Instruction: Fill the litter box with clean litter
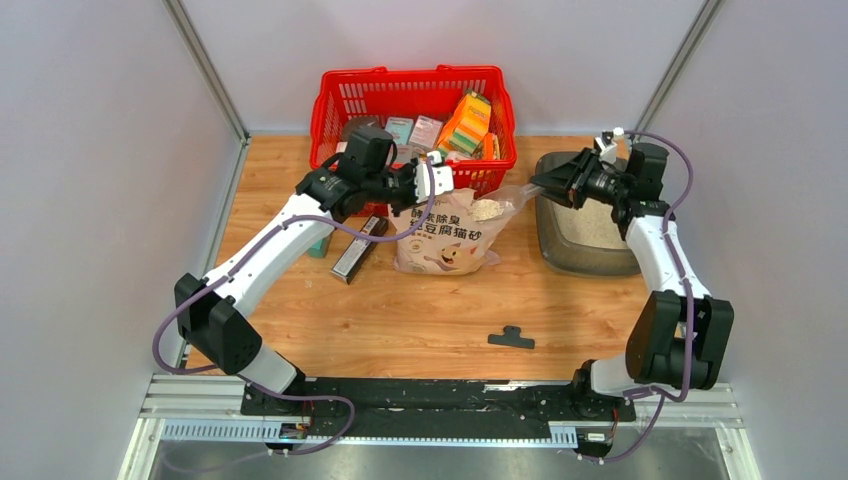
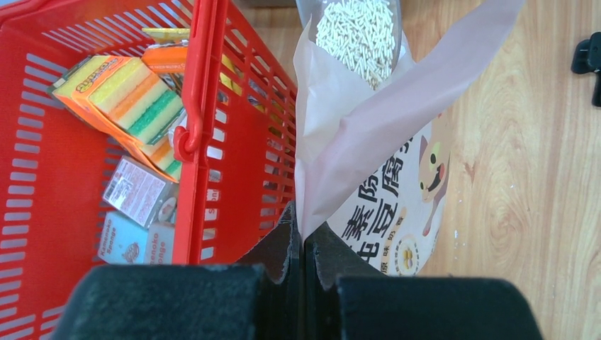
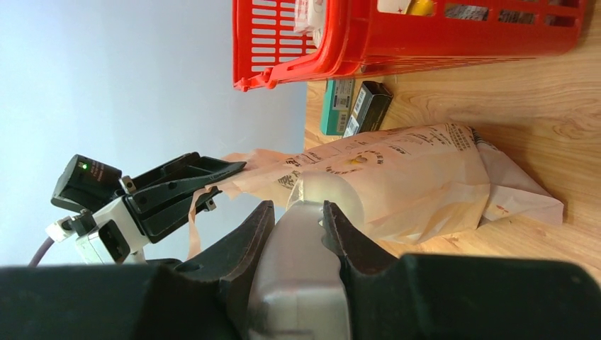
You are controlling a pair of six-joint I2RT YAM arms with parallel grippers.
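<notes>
Left claw is clamping the bag lip so the mouth is gaping for me. Right claw is gripping the scoop, and I'm holding its bowl of clean litter at the bag's mouth. Litter box is sitting beside the bag, thinly covered.

Left gripper clamped tight; right gripper clamped partway, arms outstretched.

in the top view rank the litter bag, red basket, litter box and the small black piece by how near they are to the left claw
From the left claw:
1. litter bag, its top edge pinched in the claw.
2. red basket, just behind the claw.
3. litter box, off to the right.
4. small black piece, toward the near edge of the table.
</notes>
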